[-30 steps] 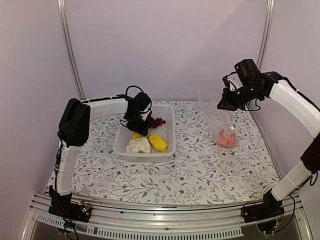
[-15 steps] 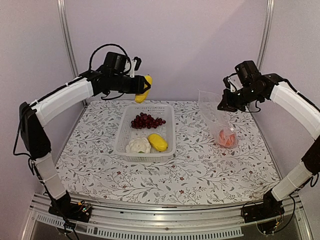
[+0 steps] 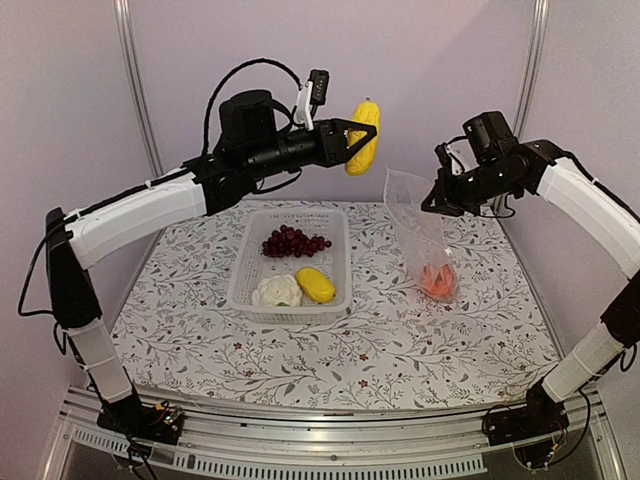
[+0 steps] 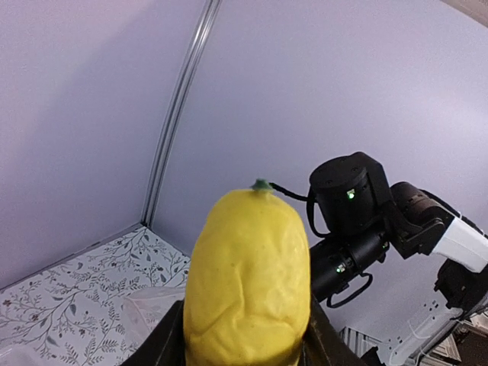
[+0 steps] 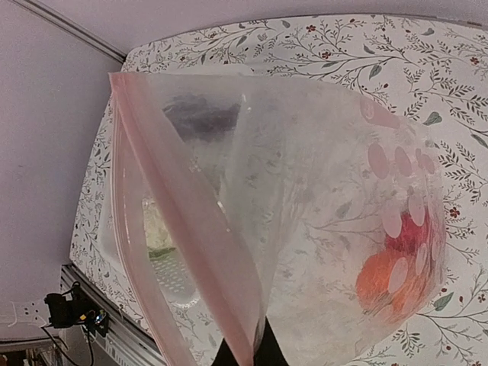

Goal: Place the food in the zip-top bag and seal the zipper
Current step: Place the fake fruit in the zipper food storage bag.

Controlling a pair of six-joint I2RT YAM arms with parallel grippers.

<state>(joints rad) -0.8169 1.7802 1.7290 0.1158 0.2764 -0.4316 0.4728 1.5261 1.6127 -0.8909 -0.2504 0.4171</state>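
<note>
**High over the table: yellow piece aloft, bag held up**

High over the table (image 3: 400, 345), between basket (image 3: 338, 240) and bag (image 3: 418, 230), the left gripper (image 3: 350, 142) pinches a yellow piece (image 3: 363, 135) across its middle. It looks light, hard and bumpy. A grip across the thick body suits it, since the tapered ends could slip free. The right gripper (image 3: 432, 200), fingers pressed together, pinches the bag's edge near the zipper strip (image 5: 183, 229). That film seems thin, limp and slippery, so a hold close to the mouth should keep it hanging open. An orange fruit (image 5: 381, 286) and red pepper (image 5: 412, 232) lie at its bottom. Grapes (image 3: 292, 241), cauliflower (image 3: 276, 291) and another yellow piece (image 3: 315, 284) sit in the basket.
</note>
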